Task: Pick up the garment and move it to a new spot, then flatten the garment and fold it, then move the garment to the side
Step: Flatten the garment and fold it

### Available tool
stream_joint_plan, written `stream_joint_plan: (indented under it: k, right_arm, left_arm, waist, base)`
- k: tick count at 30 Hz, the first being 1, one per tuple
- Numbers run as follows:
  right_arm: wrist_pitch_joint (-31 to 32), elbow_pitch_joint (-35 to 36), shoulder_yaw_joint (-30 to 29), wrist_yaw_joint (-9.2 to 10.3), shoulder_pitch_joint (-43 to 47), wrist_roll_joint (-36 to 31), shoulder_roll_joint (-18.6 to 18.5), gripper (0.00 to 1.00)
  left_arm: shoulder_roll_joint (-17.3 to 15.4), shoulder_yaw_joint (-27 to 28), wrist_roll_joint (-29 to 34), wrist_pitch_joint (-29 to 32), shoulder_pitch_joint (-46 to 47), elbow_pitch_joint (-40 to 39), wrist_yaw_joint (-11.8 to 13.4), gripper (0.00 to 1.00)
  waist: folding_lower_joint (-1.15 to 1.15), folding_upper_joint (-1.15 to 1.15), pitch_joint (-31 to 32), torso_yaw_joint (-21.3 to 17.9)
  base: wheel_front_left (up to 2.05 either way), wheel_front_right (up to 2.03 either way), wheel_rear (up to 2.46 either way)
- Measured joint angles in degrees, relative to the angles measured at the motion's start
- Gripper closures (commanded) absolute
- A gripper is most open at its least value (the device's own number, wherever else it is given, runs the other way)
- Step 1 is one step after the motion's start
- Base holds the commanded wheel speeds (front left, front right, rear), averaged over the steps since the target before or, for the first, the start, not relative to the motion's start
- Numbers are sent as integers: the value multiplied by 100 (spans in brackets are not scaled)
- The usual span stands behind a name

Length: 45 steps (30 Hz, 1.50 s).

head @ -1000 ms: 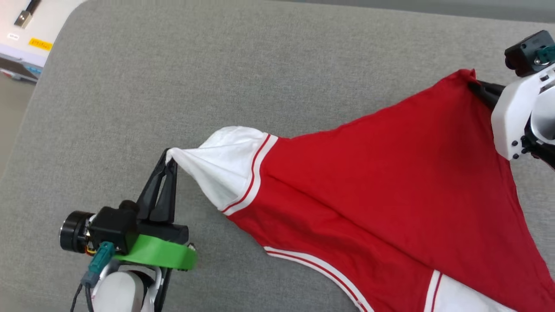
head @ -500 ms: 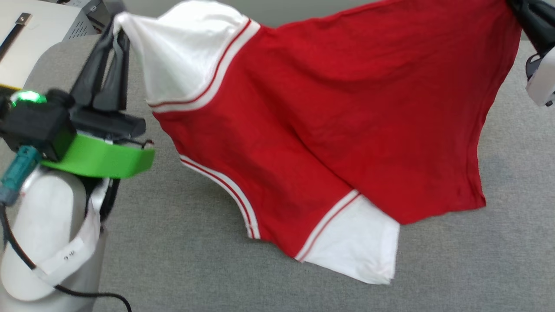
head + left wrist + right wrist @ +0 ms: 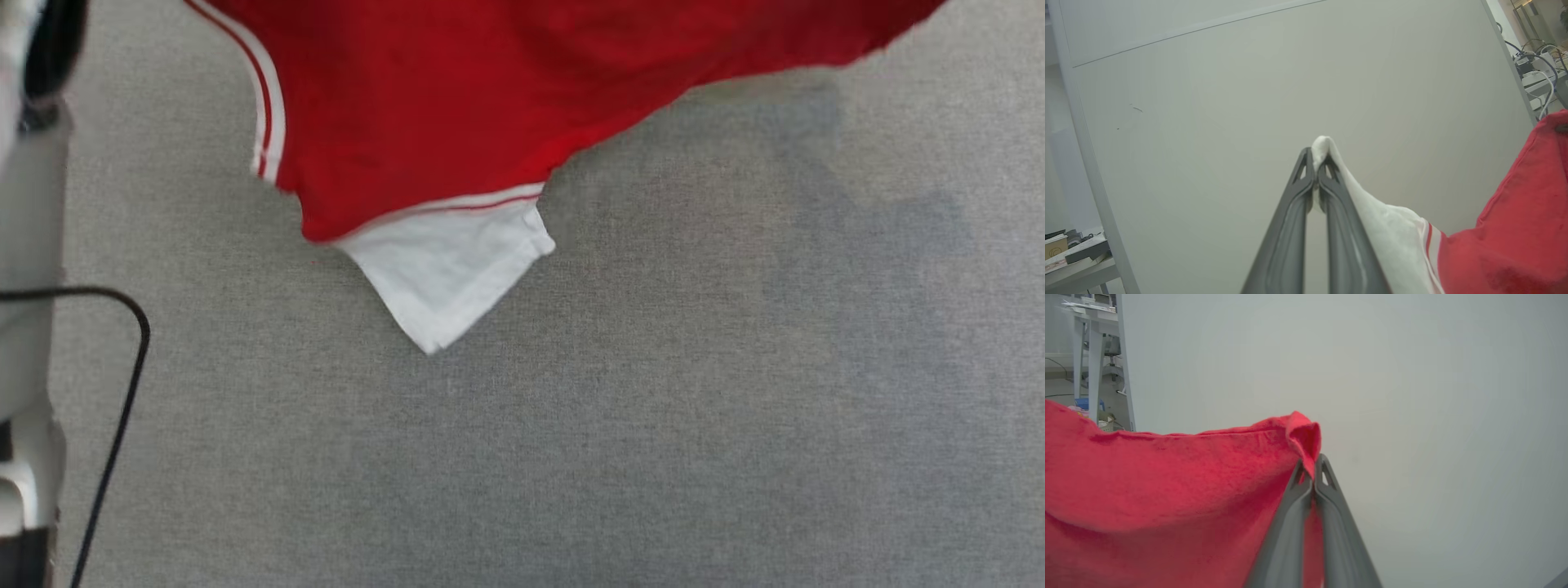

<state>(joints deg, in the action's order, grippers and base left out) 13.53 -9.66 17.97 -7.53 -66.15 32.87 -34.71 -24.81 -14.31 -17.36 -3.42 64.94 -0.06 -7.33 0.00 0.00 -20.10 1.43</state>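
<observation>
While the left gripper (image 3: pixel 1314 161) and right gripper (image 3: pixel 1313 467) pinch the garment (image 3: pixel 457 106) with closed fingers, it hangs over the grey desk (image 3: pixel 653 425), with a black cable (image 3: pixel 116 445) nearby.

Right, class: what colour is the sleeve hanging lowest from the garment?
White with red-striped trim; head view shows this sleeve of the garment best.

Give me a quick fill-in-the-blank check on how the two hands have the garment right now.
1. The left hand is shut on a ____ sleeve of the garment.
2. The right hand is shut on the garment's ____ body fabric.
3. In the head view, the loose sleeve shows against the ____ surface.
Missing words: white; red; grey.
</observation>
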Motion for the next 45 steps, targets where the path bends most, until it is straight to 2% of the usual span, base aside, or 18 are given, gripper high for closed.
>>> stream_joint_plan:
  k: [6, 13, 17, 23, 29, 34, 40, 45]
  right_arm:
    - [52, -632, -165, 1, -1407, -481, 221, 100]
    - [-311, -1575, -244, 1, -2882, -1007, 491, 100]
    - [-570, -2081, -224, 1, -3543, -1161, 627, 100]
    - [-866, -2627, -18, 1, -4048, -1254, 746, 100]
    - [-1105, -3004, 389, 0, -3971, -1161, 856, 100]
    - [-1452, -3167, 722, 0, -3420, -856, 922, 100]
    - [-1791, -3126, 1444, 0, -2124, -250, 839, 100]
    - [-1965, -2859, 1976, 1, -1163, 255, 661, 100]
  left_arm:
    - [-207, -598, -68, 46, 1795, 749, 0, 100]
    - [-221, -1101, -183, -155, 3706, 1792, -1, 100]
    - [-209, -1310, -286, -376, 4470, 2381, -2, 100]
    - [-227, -1514, -444, -698, 4964, 3092, -2, 100]
    - [-312, -1746, -686, -955, 4826, 3484, -2, 100]
    - [-478, -1733, -934, -1076, 4106, 3517, -2, 100]
    - [-657, -1430, -1092, -1124, 2380, 2844, 63, 100]
    - [-828, -1192, -1084, -1124, 779, 2024, 313, 100]
  waist:
    - [0, 0, -609, -57]
    - [1, 0, -1274, -115]
    - [1, 0, -1564, -145]
    - [1, 0, -1847, -146]
    - [1, 0, -1977, -130]
    - [0, 0, -1924, -160]
    - [0, 0, -1617, -152]
    - [0, 0, -1298, -142]
  base:
    - [0, 0, 0]
    - [0, 0, 0]
    - [0, 0, 0]
    - [0, 0, 0]
    - [0, 0, 0]
    - [0, 0, 0]
    - [0, 0, 0]
    - [0, 0, 0]
